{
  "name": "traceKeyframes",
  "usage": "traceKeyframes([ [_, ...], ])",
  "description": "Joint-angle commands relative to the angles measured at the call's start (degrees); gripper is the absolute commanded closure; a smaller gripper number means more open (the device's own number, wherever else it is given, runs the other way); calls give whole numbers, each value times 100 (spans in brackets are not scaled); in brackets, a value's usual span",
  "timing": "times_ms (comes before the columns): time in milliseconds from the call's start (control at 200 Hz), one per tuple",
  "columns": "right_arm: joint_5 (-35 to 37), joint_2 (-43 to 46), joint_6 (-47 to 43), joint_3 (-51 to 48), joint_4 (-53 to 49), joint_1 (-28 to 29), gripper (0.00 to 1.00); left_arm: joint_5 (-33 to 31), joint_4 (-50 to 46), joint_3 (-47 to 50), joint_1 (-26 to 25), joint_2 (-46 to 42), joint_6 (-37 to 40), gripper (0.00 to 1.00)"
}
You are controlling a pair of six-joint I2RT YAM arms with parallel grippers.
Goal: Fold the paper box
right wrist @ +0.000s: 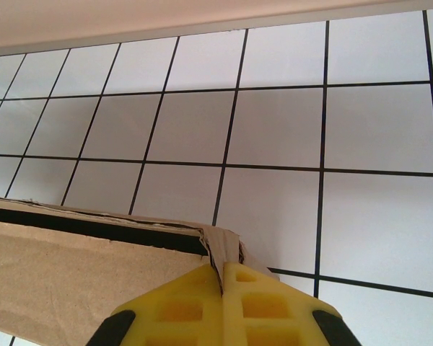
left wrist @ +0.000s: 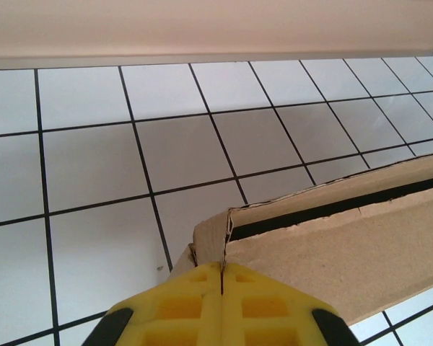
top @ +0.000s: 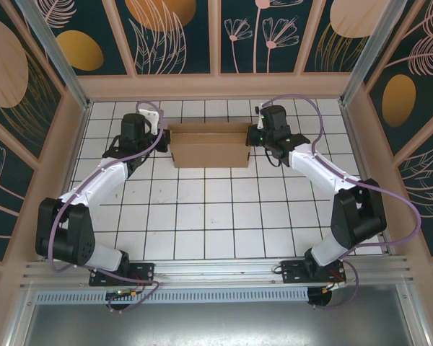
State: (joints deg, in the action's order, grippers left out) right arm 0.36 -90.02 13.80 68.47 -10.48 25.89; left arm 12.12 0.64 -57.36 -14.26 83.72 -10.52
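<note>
The paper box (top: pixel 209 148) sits between the left gripper (left wrist: pixel 222 268) and right gripper (right wrist: pixel 223 268), a corner just ahead of each pressed-together fingertip pair, so both should probably press inward evenly lest an end wall buckle.

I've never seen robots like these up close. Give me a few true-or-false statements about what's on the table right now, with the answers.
1. The paper box lies at the far middle of the tiled table, away from the arms' bases. True.
2. Both hands are spread wide open. False: the left hand and the right hand each have their yellow fingers pressed together.
3. The box is made of white plastic. False: it is plain brown cardboard.
4. The left hand is at the box's left end and the right hand at its right end, each up against a corner. True.
</note>
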Motion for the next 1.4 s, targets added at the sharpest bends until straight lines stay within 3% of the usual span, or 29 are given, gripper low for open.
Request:
traceKeyframes([
  [0, -90, 88, -55, -167, -323, 39, 100, 64, -28, 327, -17, -40, 17, 100],
  [320, -355, 47, 219, -82, -407, 48, 100, 300, 167, 415, -15, -5, -352, 100],
  [891, -354, -59, 114, 158, -685, 57, 100, -69, -144, 32, -20, -117, -165, 100],
  [1396, -328, 3, 167, 48, -571, 108, 100, 80, 216, 772, -22, -79, -547, 100],
])
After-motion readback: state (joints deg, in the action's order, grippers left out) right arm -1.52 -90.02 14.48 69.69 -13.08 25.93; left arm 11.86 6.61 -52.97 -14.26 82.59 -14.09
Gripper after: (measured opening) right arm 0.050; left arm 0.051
